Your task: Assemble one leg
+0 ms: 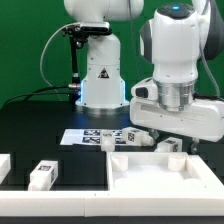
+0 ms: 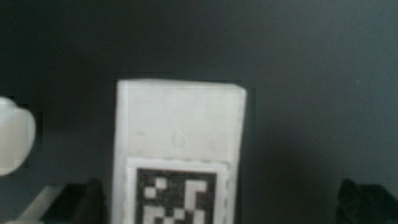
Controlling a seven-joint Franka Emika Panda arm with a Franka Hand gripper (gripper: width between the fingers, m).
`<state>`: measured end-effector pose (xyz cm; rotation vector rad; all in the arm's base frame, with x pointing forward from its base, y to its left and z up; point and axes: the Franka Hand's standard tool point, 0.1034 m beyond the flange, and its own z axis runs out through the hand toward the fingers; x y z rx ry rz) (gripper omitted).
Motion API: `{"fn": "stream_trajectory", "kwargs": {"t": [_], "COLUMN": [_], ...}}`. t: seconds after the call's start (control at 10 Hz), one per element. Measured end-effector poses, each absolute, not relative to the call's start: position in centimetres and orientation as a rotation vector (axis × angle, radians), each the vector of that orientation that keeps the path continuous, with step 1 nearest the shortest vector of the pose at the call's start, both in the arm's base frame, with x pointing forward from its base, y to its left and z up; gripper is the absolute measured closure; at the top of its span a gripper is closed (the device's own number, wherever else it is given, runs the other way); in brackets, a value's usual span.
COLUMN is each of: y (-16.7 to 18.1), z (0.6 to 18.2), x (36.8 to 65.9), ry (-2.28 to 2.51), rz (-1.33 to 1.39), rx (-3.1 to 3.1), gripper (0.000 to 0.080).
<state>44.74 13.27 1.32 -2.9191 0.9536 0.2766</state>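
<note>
In the wrist view a leg [image 2: 178,130], a chunky white block with a black-and-white tag on its face, stands between my two dark fingers [image 2: 71,203]. My gripper [image 2: 217,205] is open. The leg sits closer to one finger, with a wide gap to the other, and neither finger touches it. In the exterior view my gripper [image 1: 169,146] hangs low over the far rim of the large white panel [image 1: 160,170], and the leg there is visible below the hand. Two more legs [image 1: 42,176] lie on the black table at the exterior view's left.
The marker board [image 1: 98,135] lies flat behind the panel. Another white tagged part [image 1: 142,136] lies next to my gripper. A rounded white part [image 2: 11,135] shows at the edge of the wrist view. The robot base [image 1: 100,80] stands at the back.
</note>
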Motion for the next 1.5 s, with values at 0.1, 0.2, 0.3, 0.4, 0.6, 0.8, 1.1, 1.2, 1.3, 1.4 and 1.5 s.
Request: {"fn": "stream_trajectory", "kwargs": {"t": [0.1, 0.2, 0.3, 0.4, 0.6, 0.8, 1.1, 1.2, 1.3, 1.4, 1.5], "y": [13.3, 13.3, 13.3, 13.3, 13.3, 13.7, 14.9, 15.0, 15.1, 15.2, 15.3], "z": [1.3, 1.3, 1.3, 1.3, 1.4, 3.1, 3.4, 3.4, 3.4, 3.4, 3.4], "x": [44.7, 44.7, 44.7, 44.7, 44.7, 44.2, 44.1, 44.0, 44.0, 43.9, 43.9], "ry": [0.953, 0.953, 0.953, 0.952, 0.983, 1.306, 1.866, 1.913, 1.977, 2.053, 2.082], "rz": [0.278, 0.278, 0.278, 0.277, 0.28, 0.314, 0.251, 0.262, 0.271, 0.28, 0.283], "rx": [-2.92, -2.92, -2.92, -2.919, -2.911, -2.805, -2.429, -2.392, -2.339, -2.272, -2.247], "gripper": [0.0253, 0.0387, 0.0387, 0.0517, 0.0517, 0.0517, 0.0515, 0.0515, 0.0515, 0.0515, 0.0515]}}
